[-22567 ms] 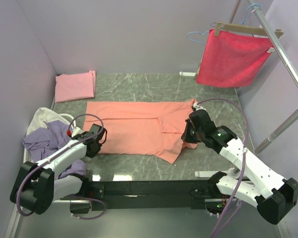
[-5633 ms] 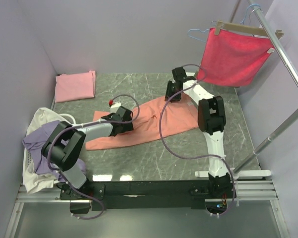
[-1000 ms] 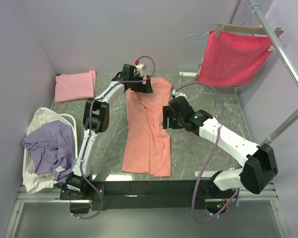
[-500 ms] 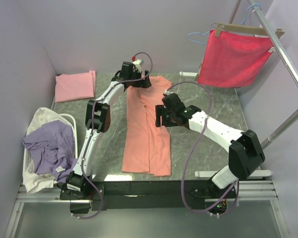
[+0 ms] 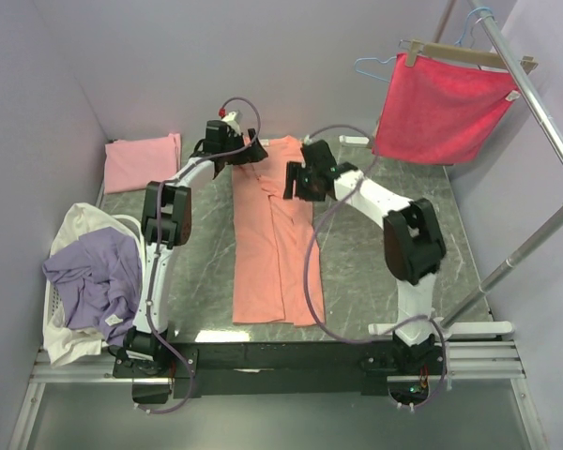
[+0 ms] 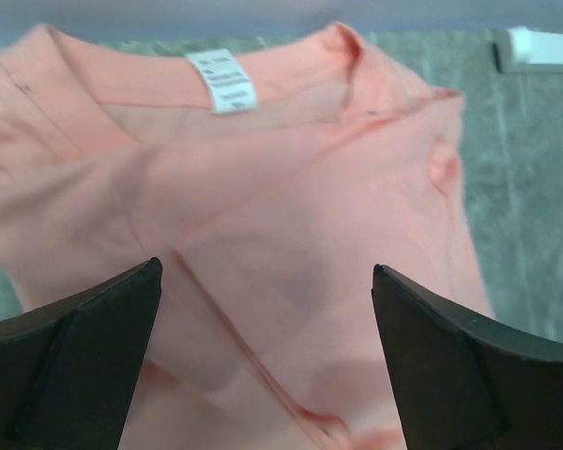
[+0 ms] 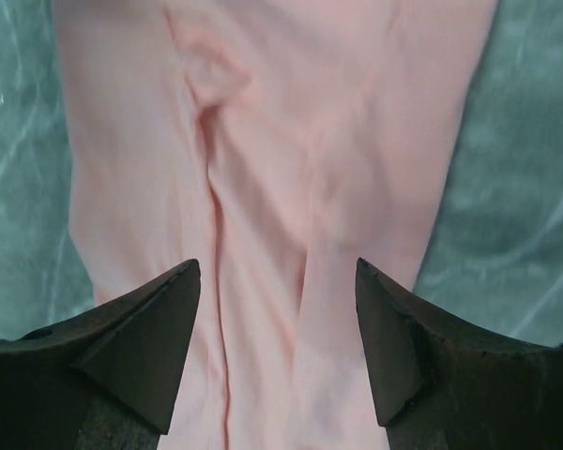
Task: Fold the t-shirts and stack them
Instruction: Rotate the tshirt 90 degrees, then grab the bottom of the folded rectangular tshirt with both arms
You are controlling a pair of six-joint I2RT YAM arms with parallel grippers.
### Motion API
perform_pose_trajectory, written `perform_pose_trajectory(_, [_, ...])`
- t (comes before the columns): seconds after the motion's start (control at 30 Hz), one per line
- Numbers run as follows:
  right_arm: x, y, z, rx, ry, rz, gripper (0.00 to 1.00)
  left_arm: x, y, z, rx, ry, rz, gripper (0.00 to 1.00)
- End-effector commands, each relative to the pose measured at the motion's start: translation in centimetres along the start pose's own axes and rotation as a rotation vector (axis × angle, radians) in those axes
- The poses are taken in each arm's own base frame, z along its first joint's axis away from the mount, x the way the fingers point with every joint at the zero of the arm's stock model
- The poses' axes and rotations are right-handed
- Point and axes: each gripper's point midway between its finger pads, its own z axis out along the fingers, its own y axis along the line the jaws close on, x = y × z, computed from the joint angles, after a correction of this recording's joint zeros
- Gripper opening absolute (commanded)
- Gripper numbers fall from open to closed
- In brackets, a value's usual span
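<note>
I see the salmon-orange t-shirt [image 5: 277, 244] lying as a long narrow strip down the middle of the desk [image 5: 375, 253], collar at the top. My left end effector [image 5: 247, 153] hovers over the collar and its white tag [image 6: 221, 81], jaws wide apart, holding nothing. My right end effector [image 5: 297, 184] hangs open above the wrinkled chest. A folded pink t-shirt [image 5: 143, 161] sits upper left; lavender t-shirt [image 5: 94, 281] and cream t-shirt [image 5: 75, 225] are heaped lower left.

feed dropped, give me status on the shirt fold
Both jaws open, nothing held. Salmon shirt lies in a long strip, collar far. Nothing lying on it.
</note>
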Motion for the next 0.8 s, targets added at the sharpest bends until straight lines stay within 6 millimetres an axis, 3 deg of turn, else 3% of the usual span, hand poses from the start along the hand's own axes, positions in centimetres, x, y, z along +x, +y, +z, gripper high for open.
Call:
perform_pose_trajectory(0.0, [-6.1,1.2,2.2,-0.09,-0.059,-0.015,0.73,-8.5,-8.3,-4.9,0.127,-0.196,0.077,1.0])
perform_pose_trajectory(0.1, [-8.2,0.7,4.8,-0.089,-0.048,0.002,0.74,-9.0,-9.7,-5.5,0.152,-0.173,0.086,1.0])
perform_pose_trajectory(0.27, [-7.9,-0.2,8.8,-0.114,0.029,0.04,0.74,-7.7,-10.1,-5.6,0.155,-0.119,0.095,0.99])
perform_pose_trajectory(0.57, [-7.1,-3.7,11.4,-0.055,0.062,0.097,0.75,0.1,-4.9,-3.8,0.003,0.096,0.0,0.99])
perform_pose_trajectory(0.63, [-6.3,-5.2,12.2,-0.004,0.088,0.109,0.75,0.7,-4.2,-3.3,-0.028,0.127,-0.011,1.0])
perform_pose_trajectory(0.77, [-6.7,-6.2,12.9,-0.001,0.093,0.136,0.77,2.2,-2.5,-1.2,-0.049,0.161,-0.036,1.0])
